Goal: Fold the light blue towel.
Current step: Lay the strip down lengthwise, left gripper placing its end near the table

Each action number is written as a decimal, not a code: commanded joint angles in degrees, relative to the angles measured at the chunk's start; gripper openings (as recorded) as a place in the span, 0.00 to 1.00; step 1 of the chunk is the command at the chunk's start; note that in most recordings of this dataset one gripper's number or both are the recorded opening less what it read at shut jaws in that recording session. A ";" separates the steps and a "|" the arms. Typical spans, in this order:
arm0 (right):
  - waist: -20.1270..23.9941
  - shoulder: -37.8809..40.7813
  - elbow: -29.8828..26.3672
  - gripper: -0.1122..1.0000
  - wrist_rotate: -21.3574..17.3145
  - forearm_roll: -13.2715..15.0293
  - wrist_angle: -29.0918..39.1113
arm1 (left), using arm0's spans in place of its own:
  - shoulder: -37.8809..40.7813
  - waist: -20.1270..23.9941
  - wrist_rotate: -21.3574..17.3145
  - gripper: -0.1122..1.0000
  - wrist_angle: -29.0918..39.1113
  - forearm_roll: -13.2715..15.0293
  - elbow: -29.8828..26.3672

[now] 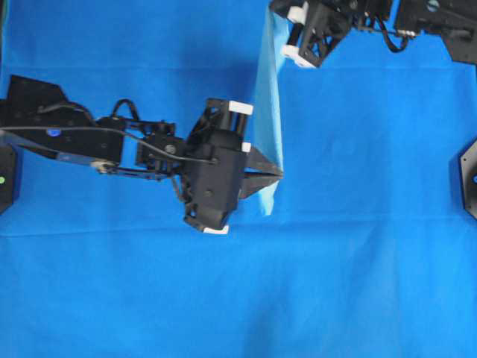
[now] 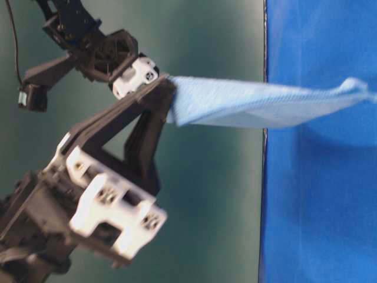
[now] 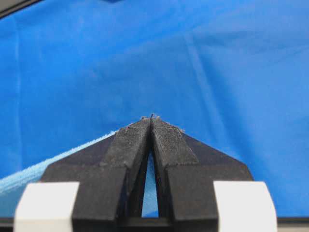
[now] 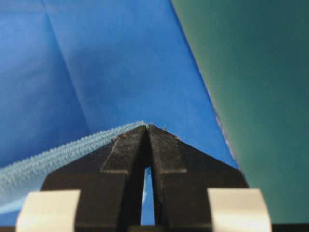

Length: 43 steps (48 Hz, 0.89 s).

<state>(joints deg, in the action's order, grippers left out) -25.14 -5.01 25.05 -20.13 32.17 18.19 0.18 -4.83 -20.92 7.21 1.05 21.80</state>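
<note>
Both grippers, left (image 1: 274, 176) and right (image 1: 286, 46), are clamped on my floppy thin towel (image 1: 267, 112); corners are the handholds.

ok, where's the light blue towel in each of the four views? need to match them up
Overhead: light blue towel hangs as a narrow strip, top centre down to mid-frame, between the claws.
Table-level: stretched level across upper middle.
Left wrist: lower left edge, running into the claw.
Right wrist: lower left, same.
Shared landmark: the deep blue cloth beneath.
</note>
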 commanded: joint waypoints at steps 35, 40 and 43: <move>-5.80 -11.43 12.13 0.12 -1.05 0.53 0.00 | 16.08 -1.93 0.18 0.11 -7.56 0.18 -16.44; -6.77 -13.71 15.29 0.12 -1.05 0.44 0.00 | 19.60 -1.93 0.18 0.11 -7.56 0.18 -20.48; -6.94 -14.15 16.26 0.12 -0.97 0.44 0.00 | 21.27 -2.02 0.18 0.11 -7.56 0.18 -22.15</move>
<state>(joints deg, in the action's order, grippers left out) -29.53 -17.49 41.48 -21.01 32.17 18.37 21.18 -4.83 -20.83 0.26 1.05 3.16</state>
